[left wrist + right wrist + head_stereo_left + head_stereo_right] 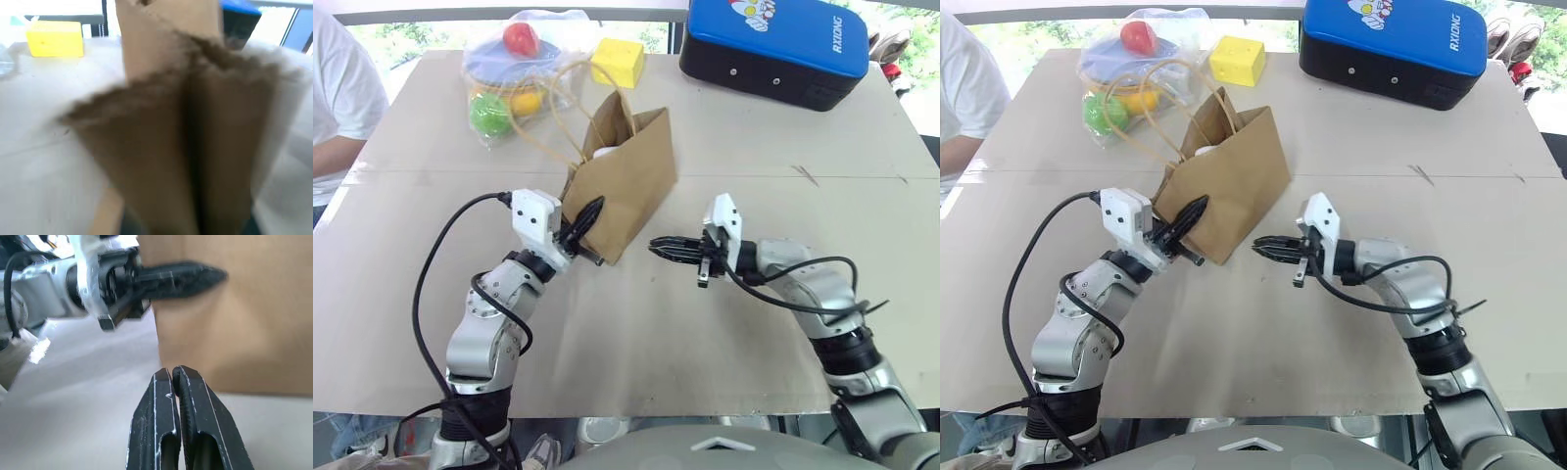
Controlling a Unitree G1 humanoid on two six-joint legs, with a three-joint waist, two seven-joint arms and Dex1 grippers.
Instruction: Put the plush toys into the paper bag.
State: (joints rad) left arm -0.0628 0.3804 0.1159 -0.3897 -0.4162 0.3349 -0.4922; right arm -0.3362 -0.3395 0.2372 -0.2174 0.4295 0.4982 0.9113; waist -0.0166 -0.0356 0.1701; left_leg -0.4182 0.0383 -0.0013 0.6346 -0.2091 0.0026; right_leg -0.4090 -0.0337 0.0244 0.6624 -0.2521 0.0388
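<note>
- Head views: I see the left gripper (584,227) closed on the left side wall of the paper bag (628,181). The bag stands tilted, long axis rising away from that gripper, mouth and twine handles (540,108) at the far upper end. Something white (604,152) shows in the mouth, possibly a plush toy; I cannot confirm.
- Head views: the right gripper (658,248) sits just off the bag's near side, fingers pressed together, holding nothing.
- Left wrist view: creased bag paper (195,147) lies directly ahead, blurred.
- Right wrist view: the closed fingers (156,411) point at the bag wall (254,323).
- Step advice: I would keep the side-wall grip firm and the mouth upward.
</note>
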